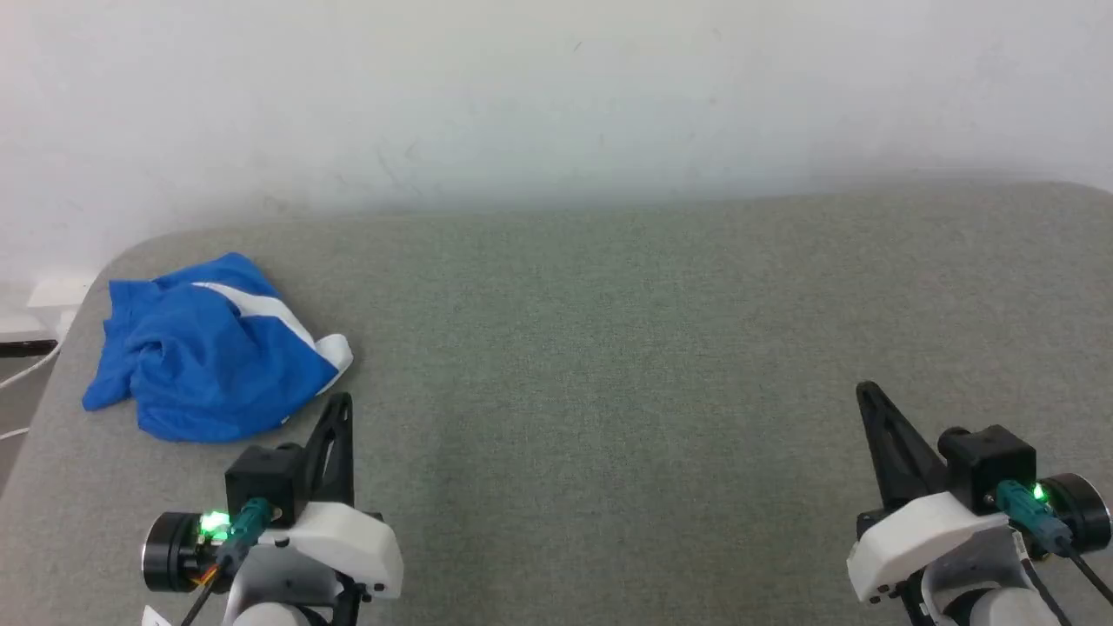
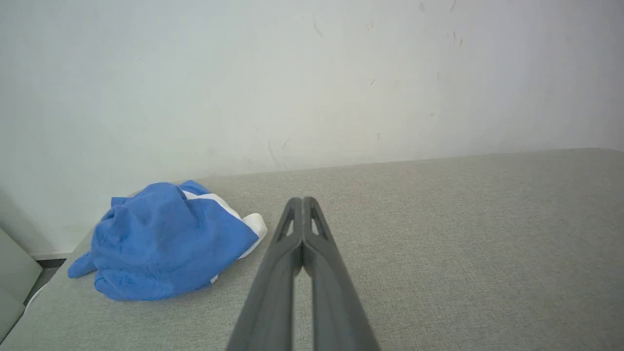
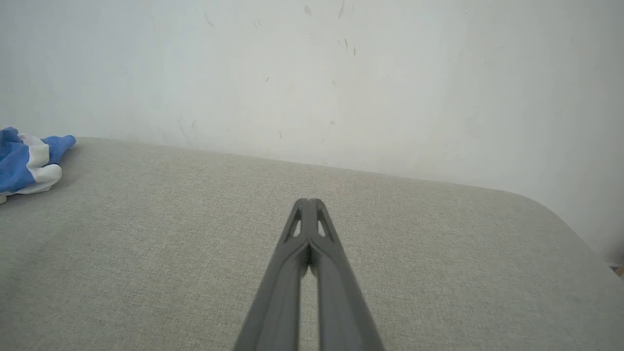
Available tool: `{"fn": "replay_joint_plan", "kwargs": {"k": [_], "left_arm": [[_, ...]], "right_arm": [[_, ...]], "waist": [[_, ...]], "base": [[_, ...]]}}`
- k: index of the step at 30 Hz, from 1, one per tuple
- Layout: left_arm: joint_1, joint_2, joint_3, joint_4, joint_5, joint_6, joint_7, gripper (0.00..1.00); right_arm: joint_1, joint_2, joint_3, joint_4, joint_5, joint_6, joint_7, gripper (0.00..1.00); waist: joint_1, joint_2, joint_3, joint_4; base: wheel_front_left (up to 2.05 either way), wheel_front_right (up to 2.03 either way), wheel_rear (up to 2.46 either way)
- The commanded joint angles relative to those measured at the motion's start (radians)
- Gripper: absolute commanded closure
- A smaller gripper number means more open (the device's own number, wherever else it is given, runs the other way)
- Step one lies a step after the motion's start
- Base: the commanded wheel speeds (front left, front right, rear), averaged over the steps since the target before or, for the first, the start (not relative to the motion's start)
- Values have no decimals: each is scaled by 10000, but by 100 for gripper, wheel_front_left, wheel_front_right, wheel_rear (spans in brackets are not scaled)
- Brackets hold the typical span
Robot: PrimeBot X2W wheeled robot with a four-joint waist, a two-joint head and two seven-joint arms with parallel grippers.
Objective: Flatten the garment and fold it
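Note:
The garment point(image 1: 204, 352), bright blue with a white stripe, lies crumpled in a heap near the far left corner of the grey-green padded table point(image 1: 609, 348). My left gripper point(image 1: 341, 402) is shut and empty, its tips just right of and nearer than the heap, not touching it. In the left wrist view the garment point(image 2: 165, 243) sits left of the closed left gripper point(image 2: 303, 201). My right gripper point(image 1: 863, 389) is shut and empty over the table's right side, far from the cloth. The right wrist view catches the garment point(image 3: 24, 163) at its left edge, with the right gripper point(image 3: 308, 201) closed.
A pale wall point(image 1: 556, 96) rises right behind the table's far edge. The table's left corner is rounded point(image 1: 96, 278), with white cables point(image 1: 22, 374) beyond it on the floor. Wide bare tabletop lies between the two grippers.

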Motion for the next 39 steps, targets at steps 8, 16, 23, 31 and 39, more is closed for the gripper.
{"fn": "replay_joint_plan", "kwargs": {"k": [8, 16, 23, 31, 39], "left_arm": [[61, -19, 45, -51, 64, 64, 3, 100], [-1, 2, -8, 6, -3, -3, -1, 0], [-30, 1, -68, 66, -48, 35, -79, 0], [-118, 3, -161, 201, -138, 137, -251, 0], [-156, 30, -186, 266, -232, 240, -419, 0]], "right_arm": [[-149, 36, 5, 14, -47, -21, 7, 100], [8, -2, 0, 0, 3, 0, -1, 0], [1, -3, 5, 10, 59, -1, -58, 0], [-20, 0, 18, 44, 81, -2, -156, 0], [-50, 3, 49, 90, 187, -3, -244, 0]], "waist": [[0, 0, 0, 0], [0, 0, 0, 0], [0, 0, 3, 11], [0, 0, 19, 199], [0, 0, 35, 642]], "base": [[0, 0, 0], [0, 0, 0], [0, 0, 0], [0, 0, 0], [0, 0, 0]]}}
